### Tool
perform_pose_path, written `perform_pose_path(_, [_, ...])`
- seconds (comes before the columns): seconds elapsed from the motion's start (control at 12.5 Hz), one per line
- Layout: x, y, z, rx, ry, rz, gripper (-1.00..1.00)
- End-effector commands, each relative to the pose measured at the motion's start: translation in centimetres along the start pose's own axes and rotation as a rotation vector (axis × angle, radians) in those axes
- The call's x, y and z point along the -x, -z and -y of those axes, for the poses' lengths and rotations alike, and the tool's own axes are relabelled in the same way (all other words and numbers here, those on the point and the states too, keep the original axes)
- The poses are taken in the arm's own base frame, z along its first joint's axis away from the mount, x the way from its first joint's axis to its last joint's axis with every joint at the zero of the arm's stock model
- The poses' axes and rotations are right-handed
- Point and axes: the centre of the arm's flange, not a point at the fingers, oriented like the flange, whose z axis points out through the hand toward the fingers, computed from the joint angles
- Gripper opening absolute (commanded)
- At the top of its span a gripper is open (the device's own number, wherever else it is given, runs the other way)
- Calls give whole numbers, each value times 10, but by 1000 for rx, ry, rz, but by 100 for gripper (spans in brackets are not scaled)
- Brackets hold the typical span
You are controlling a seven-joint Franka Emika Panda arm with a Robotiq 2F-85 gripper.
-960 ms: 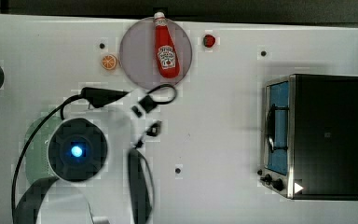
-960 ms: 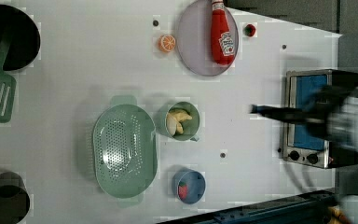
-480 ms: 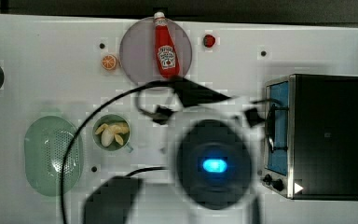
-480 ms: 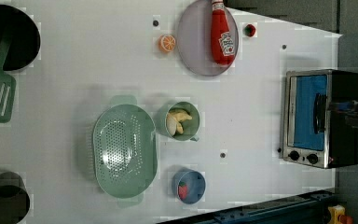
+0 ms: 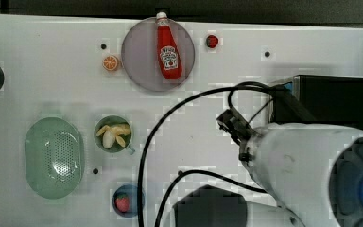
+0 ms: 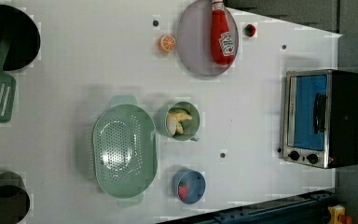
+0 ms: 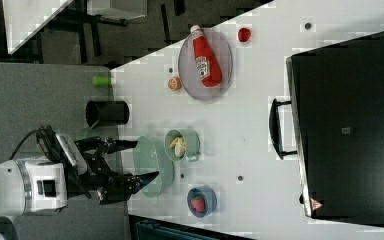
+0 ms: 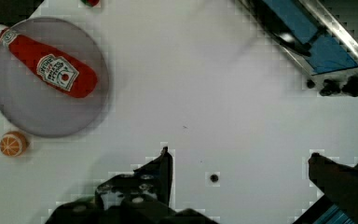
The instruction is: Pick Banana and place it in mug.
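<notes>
One Banana point(image 6: 178, 122) lies inside the mug point(image 6: 161, 127), and we see it there in the top view and the right view as well, its pale strips resting within the teal rim. We find the mug standing on the white table point(image 6: 84, 70) just beside the oval green basket point(image 6: 125, 150), on the left view's right of it. A small blue bowl point(image 6: 189, 178) holding something red sits near the mug, toward the left view's bottom. The ketchup bottle point(image 6: 223, 33) lies on a grey plate point(image 6: 193, 46), with an orange slice point(image 6: 167, 43) just beside the plate. A toaster oven point(image 6: 320, 119) stands at the left view's right, well apart from the mug.

We see the gripper point(image 7: 132, 160) in the right view hanging high above the table, apart from the mug. Its fingers point(image 7: 122, 144) are spread wide with nothing between them; the wrist view shows bare table between them.
</notes>
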Motion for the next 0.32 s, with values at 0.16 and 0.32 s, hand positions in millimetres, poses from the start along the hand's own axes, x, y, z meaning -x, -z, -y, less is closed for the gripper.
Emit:
perform_pose_path(0.16, [31, 3, 43, 21, 14, 3, 100])
perform_pose_path(0.32, [35, 0, 43, 39, 19, 22, 100])
